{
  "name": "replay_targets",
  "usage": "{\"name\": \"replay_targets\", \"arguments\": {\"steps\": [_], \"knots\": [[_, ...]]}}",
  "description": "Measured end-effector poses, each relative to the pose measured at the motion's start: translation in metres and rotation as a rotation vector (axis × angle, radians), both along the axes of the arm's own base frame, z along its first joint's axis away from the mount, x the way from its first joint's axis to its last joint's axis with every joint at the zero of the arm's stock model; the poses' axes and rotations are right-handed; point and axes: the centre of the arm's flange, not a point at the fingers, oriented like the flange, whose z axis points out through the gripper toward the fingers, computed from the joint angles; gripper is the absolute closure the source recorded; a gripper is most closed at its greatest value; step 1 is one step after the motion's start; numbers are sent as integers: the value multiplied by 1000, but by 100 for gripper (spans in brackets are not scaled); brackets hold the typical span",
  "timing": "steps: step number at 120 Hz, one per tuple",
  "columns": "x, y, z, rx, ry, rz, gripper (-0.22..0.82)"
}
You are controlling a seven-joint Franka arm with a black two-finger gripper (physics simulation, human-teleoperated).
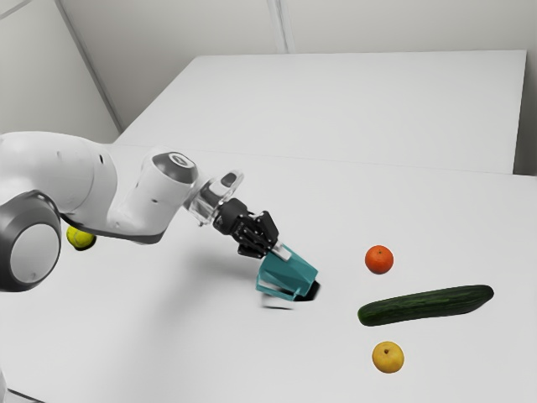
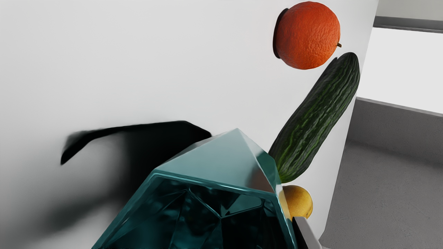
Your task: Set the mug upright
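Note:
The teal, faceted mug (image 1: pixel 289 275) hangs tilted, its base toward the exterior view's lower right and its handle on the underside. My gripper (image 1: pixel 280 249) is at its upper end, shut on it. In the wrist view the mug's (image 2: pixel 214 169) opening faces my hand, with the dark inside showing. One pale finger (image 2: pixel 308 235) of the gripper lies along the outer wall; the other finger is hidden by the mug.
Beyond the mug lie an orange (image 1: pixel 379 259), a long cucumber (image 1: pixel 426 306) and a yellow fruit (image 1: pixel 388 357). A yellow-green fruit (image 1: pixel 81 238) sits behind the arm at the exterior view's left. Everything is on a white table (image 1: pixel 210 361).

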Motion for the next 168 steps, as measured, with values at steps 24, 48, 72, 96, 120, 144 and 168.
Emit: {"name": "replay_targets", "arguments": {"steps": [24,48,72,96,120,144,168], "knots": [[0,0,12,0,-16,0,77],[-3,-8,43,35,-81,-38,78],[-17,-17,90,272,-244,-213,78],[-28,-32,121,631,-424,-465,79],[-25,-56,104,955,-477,-668,79],[-22,-73,89,1058,-473,-653,79],[-17,-74,72,1087,-441,-572,79]]}}
